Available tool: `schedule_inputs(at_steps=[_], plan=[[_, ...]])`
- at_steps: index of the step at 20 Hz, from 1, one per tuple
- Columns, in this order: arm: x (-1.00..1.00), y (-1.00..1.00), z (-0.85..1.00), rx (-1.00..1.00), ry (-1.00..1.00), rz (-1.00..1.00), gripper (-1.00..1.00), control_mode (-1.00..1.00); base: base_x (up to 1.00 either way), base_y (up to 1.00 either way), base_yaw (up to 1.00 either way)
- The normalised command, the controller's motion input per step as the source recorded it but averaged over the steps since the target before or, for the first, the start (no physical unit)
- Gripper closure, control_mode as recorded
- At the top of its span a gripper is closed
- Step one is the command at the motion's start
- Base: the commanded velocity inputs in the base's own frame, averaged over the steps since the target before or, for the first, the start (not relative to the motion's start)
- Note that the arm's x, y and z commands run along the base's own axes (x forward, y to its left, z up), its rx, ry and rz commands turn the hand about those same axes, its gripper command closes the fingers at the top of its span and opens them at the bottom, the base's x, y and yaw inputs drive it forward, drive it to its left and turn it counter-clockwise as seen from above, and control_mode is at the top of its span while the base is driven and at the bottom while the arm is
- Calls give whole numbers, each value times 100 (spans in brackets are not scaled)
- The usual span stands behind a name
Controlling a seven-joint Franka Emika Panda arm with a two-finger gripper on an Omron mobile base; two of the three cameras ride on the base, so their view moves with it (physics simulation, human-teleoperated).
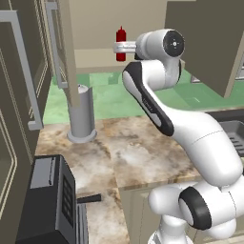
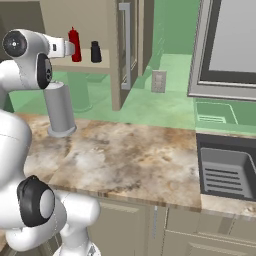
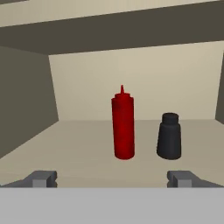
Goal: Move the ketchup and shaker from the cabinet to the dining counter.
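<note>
With the gripper [image 3: 112, 178] spread wide and empty, the ketchup [image 3: 123, 127] stands mid-shelf in the cabinet [image 3: 87, 78], left of the shaker [image 3: 169, 136]; likely light, rigid, slick: grasp mid-body.

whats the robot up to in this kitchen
The white arm is reaching into the open cabinet, its pincer open and empty, lined up with the ketchup. The ketchup stands upright on the shelf with the black shaker beside it, apart from it. Neither has been picked up yet, so both are waiting to go to the dining counter.
</note>
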Motion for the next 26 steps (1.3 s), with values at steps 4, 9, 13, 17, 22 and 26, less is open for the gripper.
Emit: schedule_inputs(at_steps=[4,9,13,17,22,26], plan=[[0,1,0,0,0,0,-100,-100,0,0,0],[7,0,2,0,0,0,-100,-100,0,0,0],[21,4,4,0,0,-1,-100,-100,0,0,0],[27,7,1,0,0,-2,-100,-100,0,0,0],[28,0,0,0,0,-1,-100,-100,0,0,0],[25,0,0,-1,2,-1,-100,-100,0,0,0]])
